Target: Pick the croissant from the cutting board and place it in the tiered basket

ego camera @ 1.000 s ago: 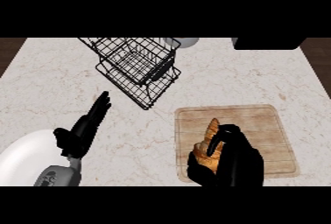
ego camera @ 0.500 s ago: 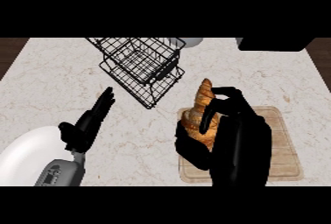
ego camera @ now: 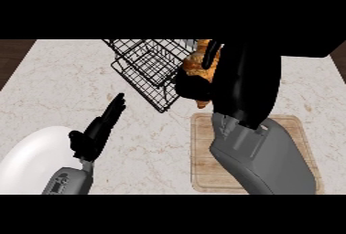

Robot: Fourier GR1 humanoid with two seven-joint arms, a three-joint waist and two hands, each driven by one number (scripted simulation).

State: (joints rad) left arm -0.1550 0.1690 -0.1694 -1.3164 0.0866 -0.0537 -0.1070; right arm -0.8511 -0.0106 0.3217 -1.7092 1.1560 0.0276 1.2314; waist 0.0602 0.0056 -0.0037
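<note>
On the tabletop, the cutting board is bare. The right hand, fingers closed around the croissant, holds it at the basket edge; release is left. The left hand rests open over a plate.

Golden-brown croissant held aloft beside the black wire tiered basket.
</note>
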